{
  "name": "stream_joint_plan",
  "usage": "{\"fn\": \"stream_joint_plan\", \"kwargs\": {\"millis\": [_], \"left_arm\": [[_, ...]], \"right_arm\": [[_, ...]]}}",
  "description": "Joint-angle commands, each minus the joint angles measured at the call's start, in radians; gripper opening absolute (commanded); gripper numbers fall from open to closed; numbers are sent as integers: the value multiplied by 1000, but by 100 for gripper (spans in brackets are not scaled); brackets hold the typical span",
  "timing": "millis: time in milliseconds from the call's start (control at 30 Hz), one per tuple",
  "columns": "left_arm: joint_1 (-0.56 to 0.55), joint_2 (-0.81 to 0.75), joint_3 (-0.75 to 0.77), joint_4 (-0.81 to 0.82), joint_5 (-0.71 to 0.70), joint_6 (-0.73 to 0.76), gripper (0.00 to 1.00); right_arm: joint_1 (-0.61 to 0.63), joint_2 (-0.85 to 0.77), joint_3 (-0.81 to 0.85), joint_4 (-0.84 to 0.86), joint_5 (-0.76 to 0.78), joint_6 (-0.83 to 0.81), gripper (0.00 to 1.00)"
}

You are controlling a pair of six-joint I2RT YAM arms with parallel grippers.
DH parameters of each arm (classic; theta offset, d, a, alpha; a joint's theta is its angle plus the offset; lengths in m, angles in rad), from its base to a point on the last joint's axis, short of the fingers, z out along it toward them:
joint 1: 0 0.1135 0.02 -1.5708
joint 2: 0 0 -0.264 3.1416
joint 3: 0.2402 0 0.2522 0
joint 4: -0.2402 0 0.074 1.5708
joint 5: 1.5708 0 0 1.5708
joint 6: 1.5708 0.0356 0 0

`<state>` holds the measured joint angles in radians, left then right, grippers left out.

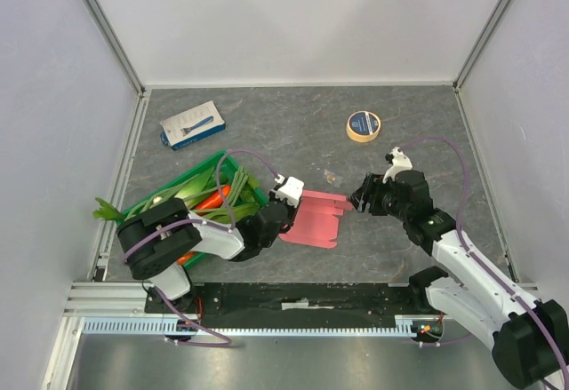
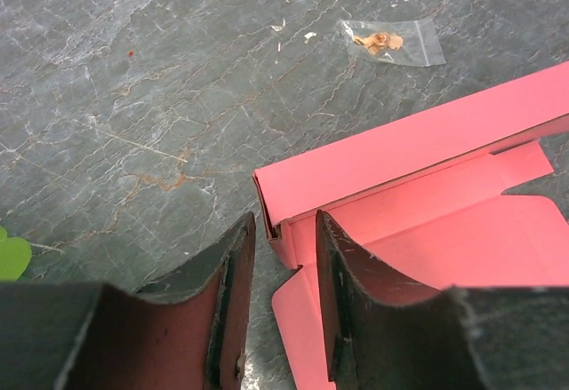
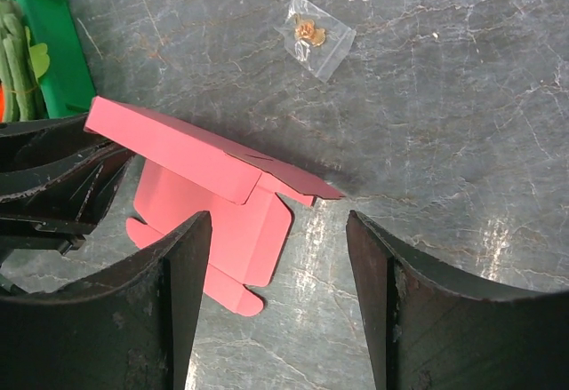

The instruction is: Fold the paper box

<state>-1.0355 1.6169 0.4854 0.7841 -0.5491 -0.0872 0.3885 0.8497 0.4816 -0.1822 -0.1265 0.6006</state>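
Note:
The pink paper box (image 1: 313, 219) lies on the grey table between my two grippers, partly folded, with one long wall raised and flaps spread flat toward the front. In the left wrist view its left end corner (image 2: 271, 203) sits just at my left gripper (image 2: 284, 221). The jaws stand a narrow gap apart, the right finger (image 2: 347, 274) over the box's floor, not pinching the card. My right gripper (image 3: 278, 217) is wide open and empty, just short of the box's right end flap (image 3: 307, 186). In the top view the left gripper (image 1: 286, 202) and right gripper (image 1: 363, 196) flank the box.
A green crate of vegetables (image 1: 233, 163) stands at the left behind my left arm. A blue-and-white flat package (image 1: 192, 124) lies at the back left and a tape roll (image 1: 364, 126) at the back right. A small clear bag (image 1: 332, 177) lies just behind the box.

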Motion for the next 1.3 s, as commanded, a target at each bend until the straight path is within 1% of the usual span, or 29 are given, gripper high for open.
{"fn": "stream_joint_plan", "kwargs": {"millis": [0, 100, 200, 233, 267, 333, 400, 433, 500, 533, 600, 667, 700, 833, 900, 1033, 1267], "left_arm": [[2, 41, 16, 127, -40, 55, 40], [2, 66, 15, 173, -55, 69, 36], [2, 83, 18, 204, -68, 83, 31], [2, 87, 19, 210, -75, 86, 27], [0, 93, 21, 213, -83, 86, 26], [2, 98, 13, 243, -95, 86, 23], [-1, 107, 4, 270, -100, 127, 20], [0, 109, 2, 286, -115, 133, 16], [-1, 110, 1, 297, -127, 152, 13], [-3, 112, 1, 309, -144, 158, 10], [-8, 112, -1, 325, -155, 179, 7], [-9, 118, -1, 340, -172, 190, 3], [-11, 120, 2, 340, -175, 191, 2], [-20, 146, 2, 374, -192, 193, 2], [-23, 164, 1, 398, -199, 195, 2], [-28, 182, -10, 437, -199, 198, 2], [-32, 193, -16, 440, -204, 188, 2]], "right_arm": [[-7, 29, 64, 15, 21, -30, 70], [-8, 64, 80, 16, 8, -35, 69], [-7, 104, 91, 18, -19, -48, 67], [-8, 115, 98, 26, -33, -56, 66], [-7, 126, 104, 26, -44, -58, 63], [-5, 150, 127, 12, -48, -50, 59], [13, 172, 158, -17, -26, -35, 56], [30, 176, 193, -60, -1, -29, 56], [91, 183, 228, -103, 51, -16, 56], [105, 183, 262, -147, 111, -9, 56], [128, 187, 284, -175, 117, 31, 57], [141, 201, 302, -183, 71, 73, 57], [156, 212, 305, -181, 61, 123, 57], [179, 224, 284, -139, 24, 218, 56], [182, 253, 275, -119, 18, 232, 54], [181, 291, 256, -99, 25, 237, 54], [181, 310, 218, -71, 40, 261, 54]]}}
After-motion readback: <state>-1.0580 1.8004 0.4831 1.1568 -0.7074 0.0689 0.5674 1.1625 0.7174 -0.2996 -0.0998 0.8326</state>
